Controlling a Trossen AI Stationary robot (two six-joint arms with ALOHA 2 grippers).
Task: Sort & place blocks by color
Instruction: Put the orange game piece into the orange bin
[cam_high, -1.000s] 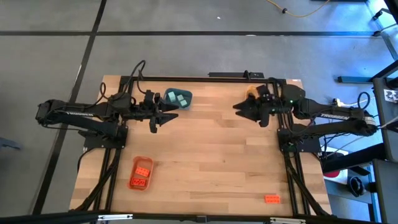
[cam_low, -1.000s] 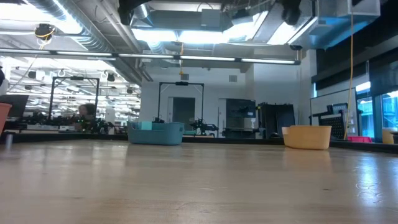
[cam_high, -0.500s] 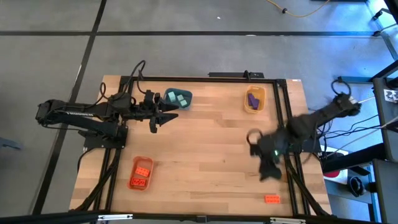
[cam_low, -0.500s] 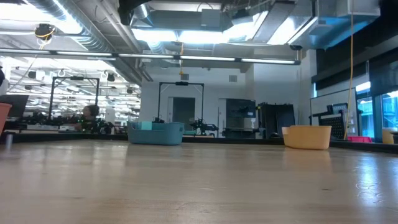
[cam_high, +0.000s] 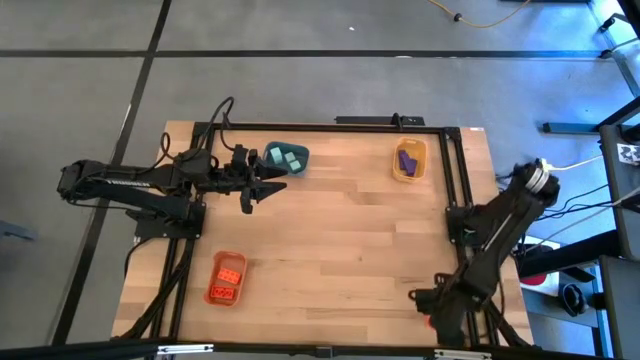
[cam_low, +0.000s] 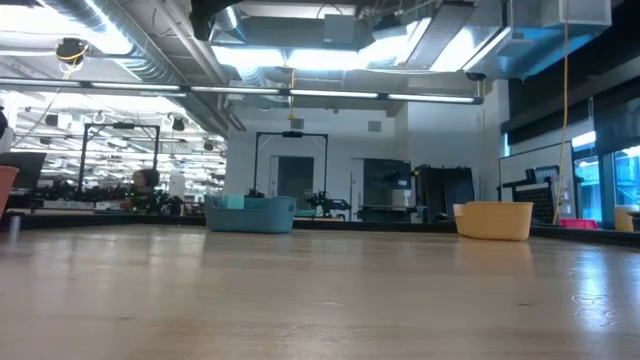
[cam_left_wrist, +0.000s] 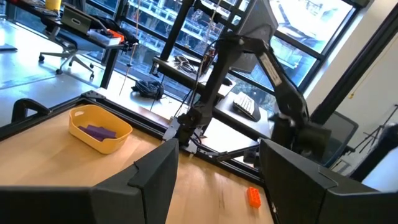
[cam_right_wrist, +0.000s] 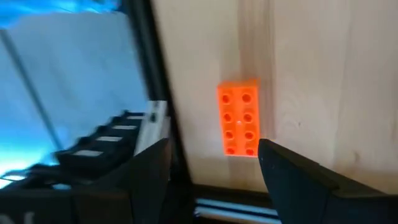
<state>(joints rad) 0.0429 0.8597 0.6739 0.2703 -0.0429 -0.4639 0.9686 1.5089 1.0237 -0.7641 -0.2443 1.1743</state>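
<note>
One orange-red block (cam_right_wrist: 239, 118) lies flat on the wood near the table's near right corner, also visible in the left wrist view (cam_left_wrist: 254, 196). My right gripper (cam_right_wrist: 214, 186) hovers open over that corner (cam_high: 432, 305), and the block lies just ahead of its fingers, untouched. My left gripper (cam_high: 268, 190) waits open beside the blue tray (cam_high: 285, 158), which holds pale teal blocks. Purple blocks (cam_high: 406, 158) lie in the yellow-orange tray (cam_left_wrist: 99, 129). Orange-red blocks (cam_high: 226, 280) lie in the orange tray at the near left.
The right arm's links (cam_high: 500, 225) stretch along the table's right edge. A dark metal frame rail (cam_right_wrist: 158, 93) runs close beside the block, with the table's edge past it. The blue tray (cam_low: 250, 213) and the yellow-orange tray (cam_low: 494, 220) stand at the far side.
My right arm has swung fast from over the yellow-orange tray at the far right, along the right edge toward the near edge, and now stands over the lone orange-red block. The tray and its purple blocks are uncovered. The left arm has kept still.
</note>
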